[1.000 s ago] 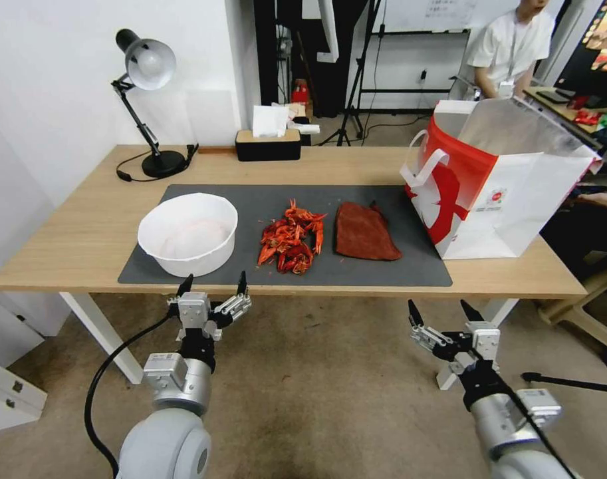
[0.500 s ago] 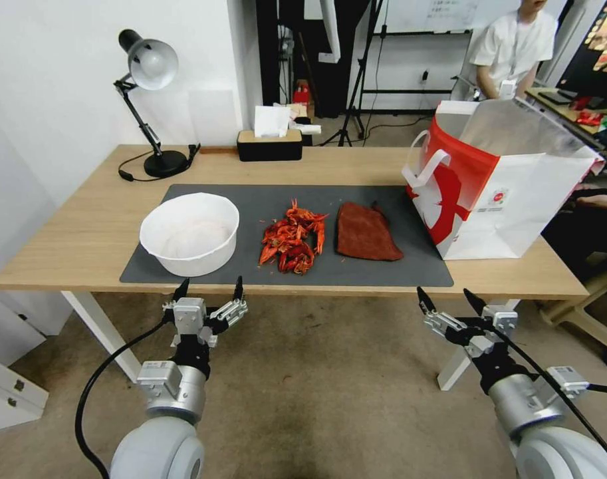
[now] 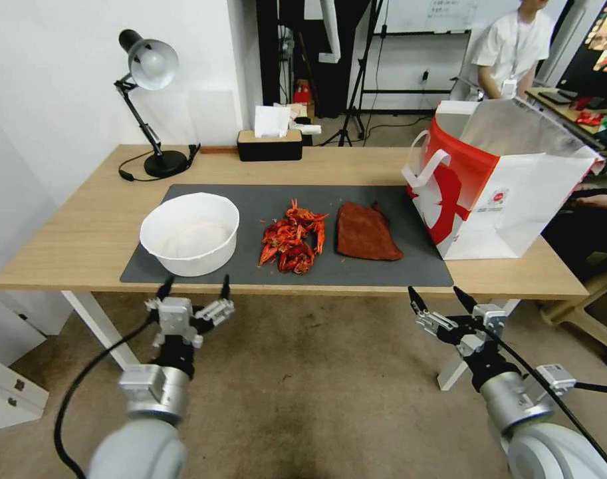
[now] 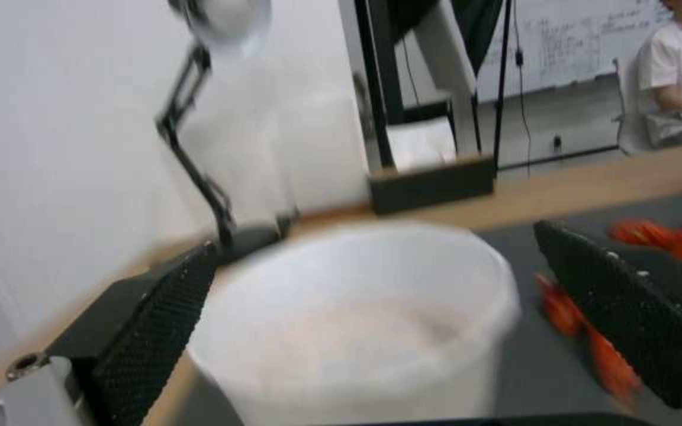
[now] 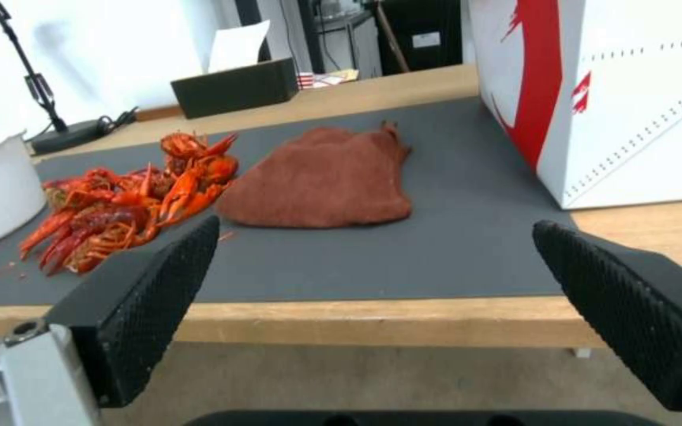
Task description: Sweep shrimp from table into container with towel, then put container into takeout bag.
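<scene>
Carpeted floor lies nearest, where the left pincer and right pincer hover before the surface, fingers apart and empty. On its grey mat sit the container, then the shrimp, the towel just beside, and, right of the mat, the takeout bag upright. Farther back stand a lamp and tissue box.

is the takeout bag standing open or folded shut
Open and upright. The takeout bag stands on the table right of the mat, its mouth spread wide so the silvery lining shows, handles hanging outside.
</scene>
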`<state>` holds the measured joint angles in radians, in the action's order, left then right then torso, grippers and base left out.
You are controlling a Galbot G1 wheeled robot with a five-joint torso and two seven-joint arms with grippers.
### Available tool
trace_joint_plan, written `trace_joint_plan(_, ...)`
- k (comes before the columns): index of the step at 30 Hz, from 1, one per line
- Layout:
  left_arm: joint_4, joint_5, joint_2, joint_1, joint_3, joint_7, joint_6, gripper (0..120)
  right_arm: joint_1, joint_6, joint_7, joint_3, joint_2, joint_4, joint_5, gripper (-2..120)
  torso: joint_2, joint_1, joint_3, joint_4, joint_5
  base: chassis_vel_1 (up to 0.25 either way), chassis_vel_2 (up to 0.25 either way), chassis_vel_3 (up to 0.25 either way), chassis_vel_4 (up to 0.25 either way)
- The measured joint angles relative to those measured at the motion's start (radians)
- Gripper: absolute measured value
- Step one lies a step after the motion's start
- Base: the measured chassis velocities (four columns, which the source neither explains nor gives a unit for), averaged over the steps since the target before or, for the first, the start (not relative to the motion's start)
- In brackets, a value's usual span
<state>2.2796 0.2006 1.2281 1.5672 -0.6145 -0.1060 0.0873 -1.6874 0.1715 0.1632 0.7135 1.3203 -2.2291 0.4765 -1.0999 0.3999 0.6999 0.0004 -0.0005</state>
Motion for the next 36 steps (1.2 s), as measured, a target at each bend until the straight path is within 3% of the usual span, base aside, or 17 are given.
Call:
trace_joint_plan(3,-0.064,0.163,-0.22,-0.156,-0.084,0.085,0.046,100,0.0,-0.001,-0.005,-0.001,-0.007,0.0,-0.002,100,0.0,0.0,0.0,-0.0005,-0.0002,0.0,0.0,0.0,0.0)
trace_joint_plan(4,-0.064,0.163,-0.22,-0.156,-0.084,0.085,0.046,100,0.0,-0.001,-0.005,-0.001,-0.007,0.0,-0.002,100,0.0,0.0,0.0,-0.0005,-0.0002,0.0,0.0,0.0,0.0)
trace_joint_plan(7,-0.221,0.269,-0.481,-0.308,-0.081,0.319,-0.015,100,-0.007,-0.011,-0.006,-0.003,-0.003,0.0,-0.017,100,0.0,0.0,0.0,-0.0011,0.0008,0.0,0.0,0.0,0.0)
trace_joint_plan(8,-0.221,0.269,-0.481,-0.308,-0.081,0.319,-0.015,100,-0.007,-0.011,-0.006,-0.003,-0.003,0.0,-0.017,100,0.0,0.0,0.0,-0.0011,0.0008,0.0,0.0,0.0,0.0)
trace_joint_plan(11,-0.355,0.282,-0.616,-0.422,-0.029,0.622,-0.097,100,-0.012,-0.021,-0.006,-0.011,0.007,-0.004,-0.025,100,0.0,0.0,0.0,-0.0002,0.0003,0.0,0.0,0.0,0.0)
trace_joint_plan(12,-0.355,0.282,-0.616,-0.422,-0.029,0.622,-0.097,100,-0.012,-0.021,-0.006,-0.011,0.007,-0.004,-0.025,100,0.0,0.0,0.0,-0.0002,0.0003,0.0,0.0,0.0,0.0)
trace_joint_plan(15,-0.414,0.174,-0.682,-0.51,-0.002,0.988,-0.093,100,-0.016,-0.033,-0.008,-0.012,0.015,-0.006,-0.033,100,0.0,0.0,0.0,-0.0004,-0.0001,0.0,0.0,0.0,0.0)
trace_joint_plan(16,-0.414,0.174,-0.682,-0.51,-0.002,0.988,-0.093,100,-0.016,-0.033,-0.008,-0.012,0.015,-0.006,-0.033,100,0.0,0.0,0.0,-0.0004,-0.0001,0.0,0.0,0.0,0.0)
trace_joint_plan(17,-0.419,0.112,-0.698,-0.539,-0.001,1.104,-0.084,100,-0.019,-0.036,-0.009,-0.012,0.016,-0.006,-0.036,100,0.0,0.0,0.0,-0.0003,0.0004,0.0,0.0,0.0,0.0)
trace_joint_plan(19,-0.426,-0.008,-0.723,-0.588,0.008,1.251,-0.085,100,-0.024,-0.041,-0.01,-0.014,0.016,-0.006,-0.044,100,0.0,0.0,0.0,-0.0004,0.0006,0.0,0.0,0.0,0.0)
trace_joint_plan(20,-0.426,-0.008,-0.723,-0.588,0.008,1.251,-0.085,100,-0.024,-0.041,-0.01,-0.014,0.016,-0.006,-0.044,100,0.0,0.0,0.0,-0.0004,0.0006,0.0,0.0,0.0,0.0)
trace_joint_plan(22,-0.437,-0.11,-0.748,-0.621,0.03,1.293,-0.092,100,-0.027,-0.044,-0.011,-0.018,0.016,-0.006,-0.049,100,0.0,0.0,0.0,-0.0004,0.0005,0.0,0.0,0.0,0.0)
trace_joint_plan(27,-0.467,-0.211,-0.768,-0.671,0.086,1.283,-0.098,100,-0.029,-0.047,-0.012,-0.023,0.018,-0.006,-0.055,100,0.0,0.0,0.0,-0.0003,0.0005,0.0,0.0,0.0,0.0)
trace_joint_plan(31,-0.509,-0.273,-0.764,-0.732,0.169,1.273,-0.114,100,-0.033,-0.049,-0.012,-0.026,0.022,-0.005,-0.06,100,0.0,0.0,0.0,-0.0002,0.0004,0.0,0.0,0.0,0.0)
trace_joint_plan(33,-0.539,-0.29,-0.758,-0.783,0.238,1.278,-0.122,100,-0.036,-0.051,-0.011,-0.024,0.024,-0.003,-0.061,100,0.0,0.0,0.0,-0.0005,0.0003,0.0,0.0,0.0,0.0)
trace_joint_plan(34,-0.539,-0.29,-0.758,-0.783,0.238,1.278,-0.122,100,-0.036,-0.051,-0.011,-0.024,0.024,-0.003,-0.061,100,0.0,0.0,0.0,-0.0005,0.0003,0.0,0.0,0.0,0.0)
trace_joint_plan(36,-0.567,-0.313,-0.751,-0.838,0.302,1.28,-0.133,100,-0.04,-0.051,-0.01,-0.018,0.025,-0.003,-0.061,100,0.0,0.0,0.0,-0.0006,0.0003,0.0,0.0,0.0,0.0)
